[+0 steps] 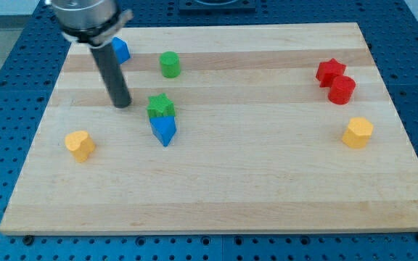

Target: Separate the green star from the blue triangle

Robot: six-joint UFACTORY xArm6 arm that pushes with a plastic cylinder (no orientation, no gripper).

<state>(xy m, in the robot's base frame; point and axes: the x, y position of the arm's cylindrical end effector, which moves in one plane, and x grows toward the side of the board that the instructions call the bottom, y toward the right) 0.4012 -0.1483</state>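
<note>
The green star (160, 106) sits left of the board's middle, touching the blue triangle (164, 130) just below it. My tip (123, 104) rests on the board to the left of the green star, a short gap away from it. The rod rises from the tip toward the view's top left.
A blue block (120, 51) lies behind the rod at the top left, partly hidden. A green cylinder (170, 64) sits above the star. A yellow block (80, 145) is at the left. A red star (330, 70), red cylinder (342, 90) and yellow hexagon (358, 133) are at the right.
</note>
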